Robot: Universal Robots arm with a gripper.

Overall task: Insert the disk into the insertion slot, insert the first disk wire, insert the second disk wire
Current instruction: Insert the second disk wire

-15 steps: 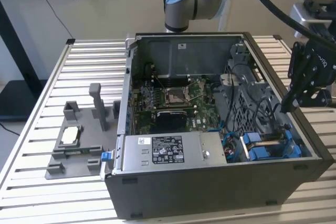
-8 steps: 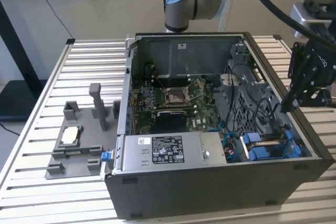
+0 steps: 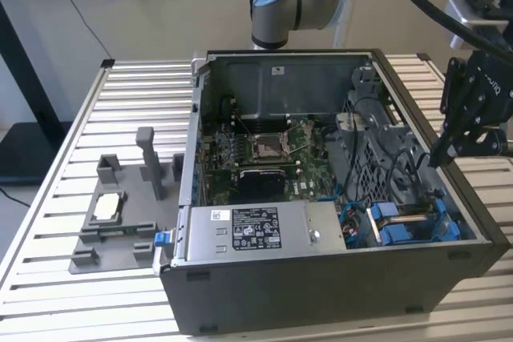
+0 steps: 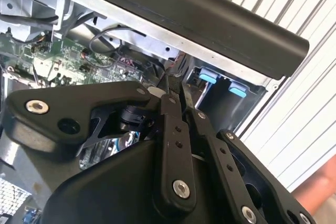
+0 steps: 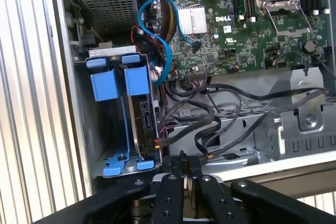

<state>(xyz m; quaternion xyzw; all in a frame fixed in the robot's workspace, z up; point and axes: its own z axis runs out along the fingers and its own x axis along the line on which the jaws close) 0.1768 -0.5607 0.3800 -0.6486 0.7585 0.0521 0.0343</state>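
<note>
Standing edgewise in the insertion slot [image 5: 86,129], blue-framed disk [image 5: 142,121]; pincer [image 5: 186,157] clenched nearby.

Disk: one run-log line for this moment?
disk: silver-grey hard drive in blue plastic carrier, standing in drive bay | gripper: black, shut, near black cables beside bay | wire hookup: unclear

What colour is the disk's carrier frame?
The carrier frame is bright blue; the first wrist view shows it best.
</note>
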